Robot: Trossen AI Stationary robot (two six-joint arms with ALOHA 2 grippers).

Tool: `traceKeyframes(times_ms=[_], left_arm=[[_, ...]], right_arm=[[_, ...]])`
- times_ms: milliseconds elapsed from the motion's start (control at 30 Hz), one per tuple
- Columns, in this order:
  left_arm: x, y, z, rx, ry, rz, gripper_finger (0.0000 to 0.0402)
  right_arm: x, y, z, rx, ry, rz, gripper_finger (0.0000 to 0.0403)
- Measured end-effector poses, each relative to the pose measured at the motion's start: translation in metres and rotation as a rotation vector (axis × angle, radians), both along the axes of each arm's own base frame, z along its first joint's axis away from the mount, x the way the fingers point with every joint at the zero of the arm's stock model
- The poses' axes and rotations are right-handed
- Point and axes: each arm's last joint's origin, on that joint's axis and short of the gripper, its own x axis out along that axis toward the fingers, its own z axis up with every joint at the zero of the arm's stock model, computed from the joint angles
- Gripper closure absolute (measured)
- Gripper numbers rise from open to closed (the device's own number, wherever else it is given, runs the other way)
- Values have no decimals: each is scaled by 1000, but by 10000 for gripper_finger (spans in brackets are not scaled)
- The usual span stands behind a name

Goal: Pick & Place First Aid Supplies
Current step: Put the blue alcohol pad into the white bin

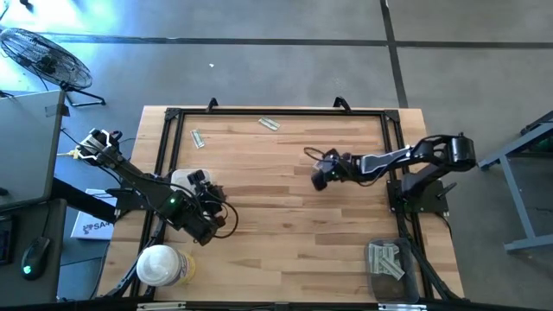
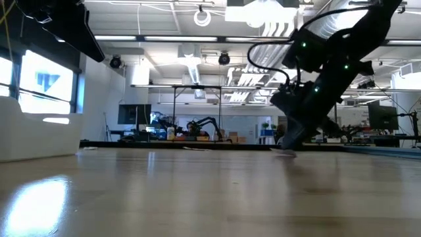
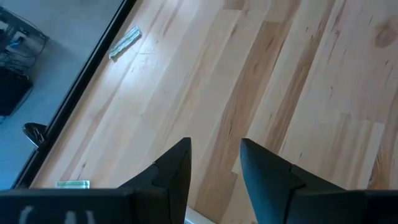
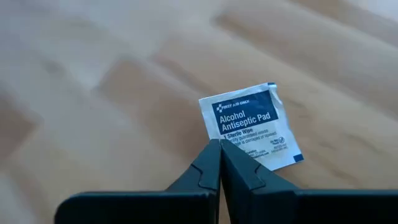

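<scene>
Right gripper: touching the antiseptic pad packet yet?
Touching. In the right wrist view the right gripper's shut fingertips meet the near edge of the alcohol antiseptic pad packet, overlapping it with no gap.

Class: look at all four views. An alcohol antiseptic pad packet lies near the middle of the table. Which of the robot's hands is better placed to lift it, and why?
The right hand. Its fingers are shut on the edge of the alcohol antiseptic pad packet. The left hand hangs open over bare wood near the table's left side, well away from it.

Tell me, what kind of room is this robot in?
Probably a robotics lab or workshop: a wooden table with a black frame, a bare concrete floor with a standing fan, and more robot arms on benches in the big hall behind.
</scene>
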Motion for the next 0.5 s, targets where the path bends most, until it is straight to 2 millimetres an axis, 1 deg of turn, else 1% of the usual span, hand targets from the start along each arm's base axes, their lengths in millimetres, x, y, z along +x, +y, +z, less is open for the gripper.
traceKeyframes(times_ms=[133, 267, 400, 500], left_arm=[[2, -1, 1, 8, -22, -3, 267], [6, -3, 2, 17, -48, -40, 267], [11, -7, 4, 20, -67, -85, 267], [13, -9, 5, 21, -80, -108, 267]], right_arm=[[5, 20, 2, -27, 0, 158, 402], [6, 36, 2, -66, 17, 266, 402], [7, 47, 1, -77, 17, 316, 402], [10, 51, -4, -71, 14, 336, 403]])
